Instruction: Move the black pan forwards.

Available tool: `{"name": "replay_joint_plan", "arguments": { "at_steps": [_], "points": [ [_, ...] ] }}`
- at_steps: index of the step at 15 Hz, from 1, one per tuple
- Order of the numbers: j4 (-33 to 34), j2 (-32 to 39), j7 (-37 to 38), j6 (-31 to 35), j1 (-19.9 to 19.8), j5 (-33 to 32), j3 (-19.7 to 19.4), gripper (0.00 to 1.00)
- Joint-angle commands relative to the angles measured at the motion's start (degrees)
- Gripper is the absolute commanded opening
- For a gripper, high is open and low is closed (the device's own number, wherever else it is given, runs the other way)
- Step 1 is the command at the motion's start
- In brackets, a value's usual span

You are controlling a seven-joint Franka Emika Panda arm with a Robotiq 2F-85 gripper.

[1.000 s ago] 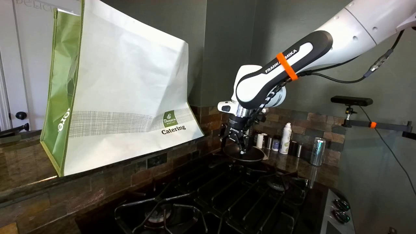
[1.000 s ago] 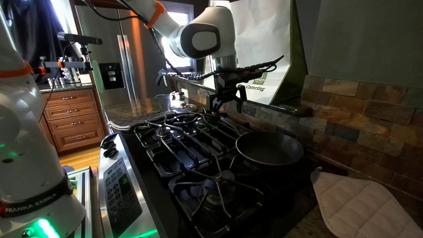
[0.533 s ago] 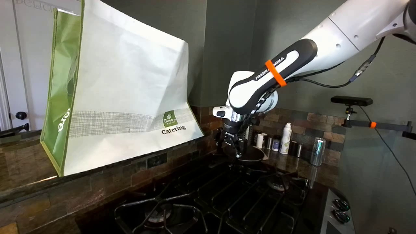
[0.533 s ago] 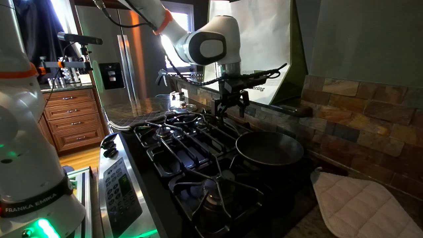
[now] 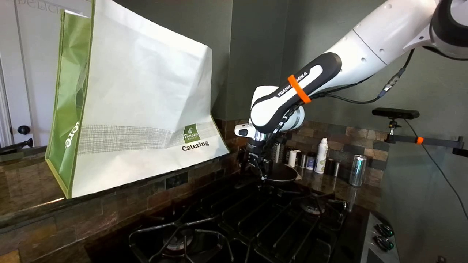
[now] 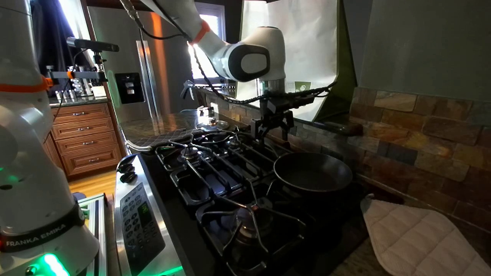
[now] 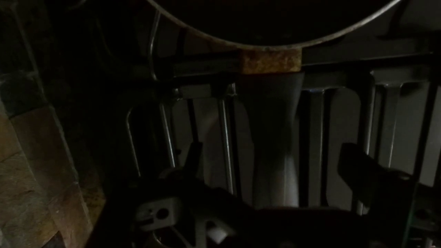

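The black pan [image 5: 283, 173] sits at the rear corner of the stove, and its whole round bowl shows in an exterior view [image 6: 312, 172]. In the wrist view the pan [image 7: 275, 24] is cut off by the top edge, and its dark handle [image 7: 272, 103] runs down from a rusty collar. My gripper [image 7: 272, 148] is open, with one finger on each side of the handle and gaps on both sides. In both exterior views the gripper [image 5: 253, 174] [image 6: 273, 138] points down over the handle side. Whether the fingertips reach handle height cannot be told.
Black stove grates [image 6: 230, 172] spread under and around the pan. A tiled backsplash [image 6: 414, 149] and a ledge with a large white bag [image 5: 146, 91] run close beside the gripper. A quilted pot holder [image 6: 418, 234] lies near the pan. Bottles and silver canisters [image 5: 357, 170] stand behind.
My open gripper has come down toward the handle, moving left in an exterior view and right in the other exterior picture. The pan has not moved.
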Motion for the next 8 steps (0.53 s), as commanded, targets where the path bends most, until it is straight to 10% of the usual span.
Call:
{"name": "replay_joint_plan", "arguments": {
  "at_steps": [1,8],
  "points": [
    [1.9,2.2,-1.0,-1.1,-1.5,-0.2,1.4,0.96],
    [2.3,3.1,-1.2,-1.7,-2.5,-0.5,1.9,0.36]
  ]
}}
